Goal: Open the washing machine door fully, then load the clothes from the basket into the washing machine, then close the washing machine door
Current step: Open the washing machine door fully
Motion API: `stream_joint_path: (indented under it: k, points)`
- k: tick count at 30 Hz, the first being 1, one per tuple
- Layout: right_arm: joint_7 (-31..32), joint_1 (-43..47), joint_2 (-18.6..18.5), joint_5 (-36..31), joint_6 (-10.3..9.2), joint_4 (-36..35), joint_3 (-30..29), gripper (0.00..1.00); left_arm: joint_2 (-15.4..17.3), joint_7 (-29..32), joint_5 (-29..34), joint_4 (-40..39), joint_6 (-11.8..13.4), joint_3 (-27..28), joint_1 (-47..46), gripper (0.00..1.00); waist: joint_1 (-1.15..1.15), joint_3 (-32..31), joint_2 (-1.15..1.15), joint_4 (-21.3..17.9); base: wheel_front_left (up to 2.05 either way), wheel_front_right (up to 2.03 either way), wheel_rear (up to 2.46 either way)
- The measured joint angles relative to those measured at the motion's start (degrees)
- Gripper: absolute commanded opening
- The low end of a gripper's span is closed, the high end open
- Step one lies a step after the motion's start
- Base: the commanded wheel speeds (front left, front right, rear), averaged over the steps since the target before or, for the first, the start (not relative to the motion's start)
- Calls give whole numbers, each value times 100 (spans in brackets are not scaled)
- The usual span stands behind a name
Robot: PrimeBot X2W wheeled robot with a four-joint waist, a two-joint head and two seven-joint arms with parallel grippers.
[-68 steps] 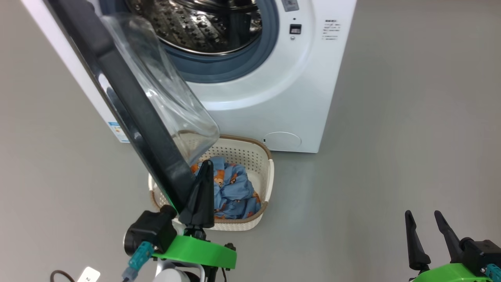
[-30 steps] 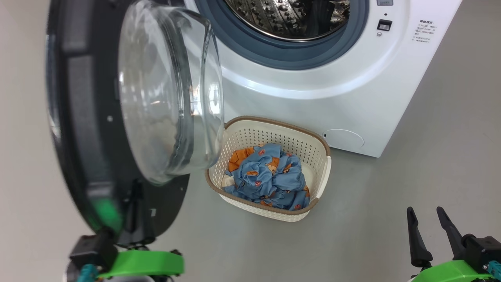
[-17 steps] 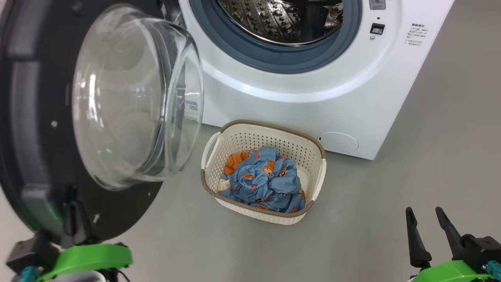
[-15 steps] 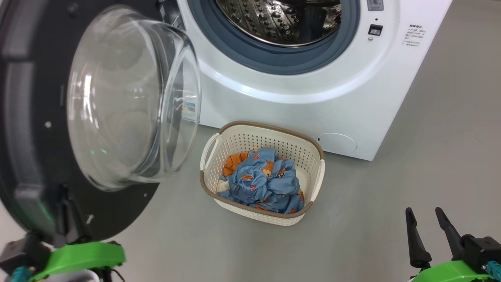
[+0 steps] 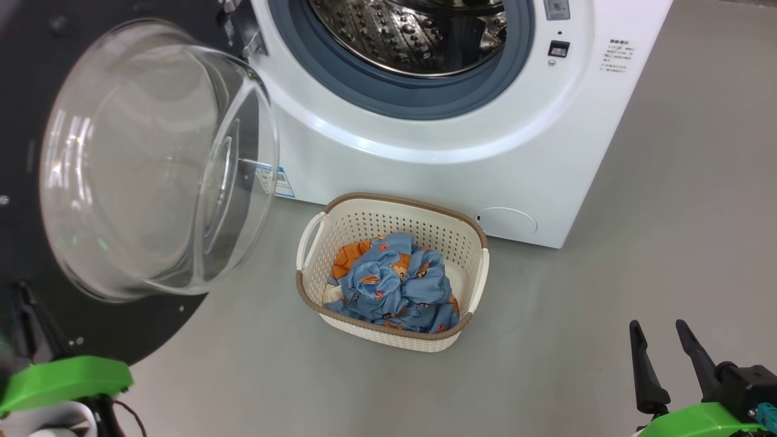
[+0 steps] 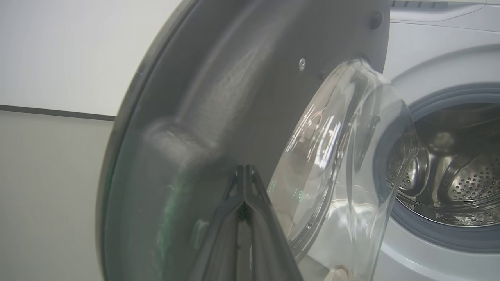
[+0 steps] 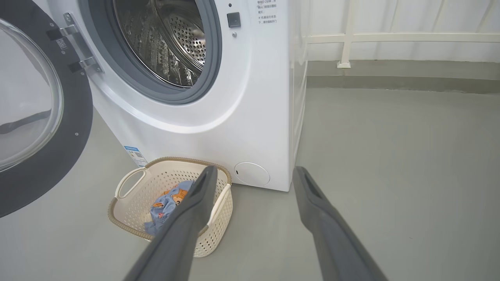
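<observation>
Our left gripper, fingers pinched together on nothing, sits at the inner face of the washing machine door, which stands swung wide, left of the washing machine. Our right gripper hangs spread and empty. The clothes lie in the basket before the washing machine. Left unsupported, the door may swing back over the basket.

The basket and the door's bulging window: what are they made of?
The basket looks like matte cream plastic, moulded with rows of small holes; its brown rim imitates weave. The door's window seems clear glossy glass, perhaps hard plastic: it is see-through with bright reflections.
</observation>
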Motion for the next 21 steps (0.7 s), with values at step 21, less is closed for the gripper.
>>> stream_joint_path:
  k: [21]
  points:
    - [4, -20, 0, 63, 0, 12, 20, 100, 713, -1, -15, 2152, -249, 759, -1371, 0, 1, 157, 0, -447, 0, 0, 0]
